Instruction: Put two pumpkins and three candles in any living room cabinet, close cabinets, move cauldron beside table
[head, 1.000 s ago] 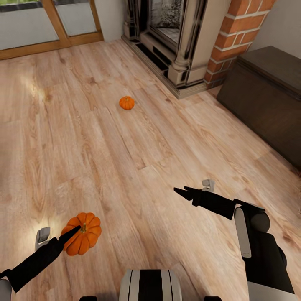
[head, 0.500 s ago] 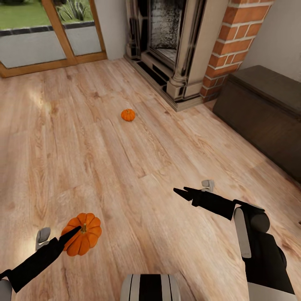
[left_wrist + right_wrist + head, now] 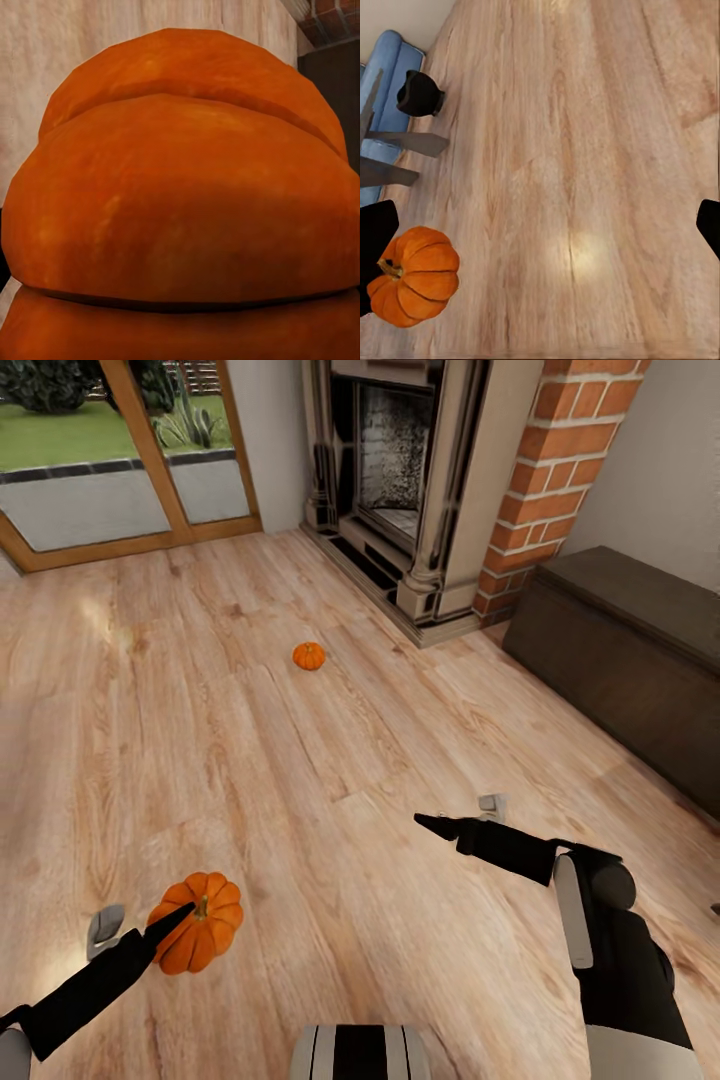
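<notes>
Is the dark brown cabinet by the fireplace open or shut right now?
Shut, as far as visible: the cabinet shows flat, flush dark fronts with no drawer pulled out and no pale interior. Its far right end runs out of frame.

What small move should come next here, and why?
Probably carry the near pumpkin toward the cabinet. The left gripper appears to hold it off the floor, filling the left wrist view, though the fingers' grip isn't clearly visible. The cabinet stands shut, off to the right, and the empty right gripper could open it. The far pumpkin waits on the floor.
</notes>
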Robot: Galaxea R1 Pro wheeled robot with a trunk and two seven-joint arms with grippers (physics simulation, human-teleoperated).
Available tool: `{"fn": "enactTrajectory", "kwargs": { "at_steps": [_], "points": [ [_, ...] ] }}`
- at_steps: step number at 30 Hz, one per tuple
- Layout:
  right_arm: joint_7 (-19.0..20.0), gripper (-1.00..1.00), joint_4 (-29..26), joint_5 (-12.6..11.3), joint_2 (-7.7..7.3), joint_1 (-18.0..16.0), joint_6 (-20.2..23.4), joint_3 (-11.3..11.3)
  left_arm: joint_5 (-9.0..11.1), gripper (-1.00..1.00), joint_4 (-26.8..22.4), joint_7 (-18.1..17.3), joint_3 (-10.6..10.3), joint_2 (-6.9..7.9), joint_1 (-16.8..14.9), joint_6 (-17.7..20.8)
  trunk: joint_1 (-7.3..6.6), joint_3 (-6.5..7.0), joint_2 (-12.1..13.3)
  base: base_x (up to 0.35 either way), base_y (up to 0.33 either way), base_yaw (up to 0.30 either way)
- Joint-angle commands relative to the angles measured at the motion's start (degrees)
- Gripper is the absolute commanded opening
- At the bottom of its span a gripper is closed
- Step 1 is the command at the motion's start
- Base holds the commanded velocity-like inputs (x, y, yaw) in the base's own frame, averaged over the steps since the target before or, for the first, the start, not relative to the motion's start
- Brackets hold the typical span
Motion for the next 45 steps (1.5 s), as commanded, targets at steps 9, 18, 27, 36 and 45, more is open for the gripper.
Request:
{"fn": "enactTrajectory", "kwargs": {
  "at_steps": [9, 18, 27, 36, 45],
  "points": [
    [-7.42, 1.0, 22.68, -0.84, 0.25, -9.03, 2.16, -0.5, 0.48, -1.0, 1.36, 3.34, 0.53, 0.24, -0.05, 0.48, -0.24, 1.97, 0.11, 0.0, 0.0, 0.0],
    [-7.37, 1.0, 23.4, -0.99, 0.14, -9.86, 1.86, -0.27, 0.52, -1.0, 4.11, 4.18, 0.65, 0.5, -0.05, 0.41, -0.47, 3.96, 0.23, 0.0, 0.0, 0.0],
    [-5.47, 1.0, 11.9, -1.01, -0.33, -7.75, 1.09, 0.12, 0.51, -1.0, 5.23, 4.22, 0.63, 0.52, -0.06, 0.14, -0.71, 5.96, 0.35, 0.0, 0.0, 0.0],
    [-4.97, 1.0, 11.63, -0.93, -0.09, -7.51, 0.96, 0.05, 0.6, -1.0, 5.61, 4.21, 0.74, 0.4, -0.13, -0.42, -0.94, 7.95, 0.47, 0.0, 0.0, 0.0],
    [-3.67, 1.0, 4.65, -1.11, 0.05, -4.55, 1.18, 0.23, 0.68, -1.0, 6.15, 4.21, 0.77, 0.52, -0.13, -0.39, -1.17, 10.58, 0.59, 0.0, 0.0, 0.0]
  ]
}}
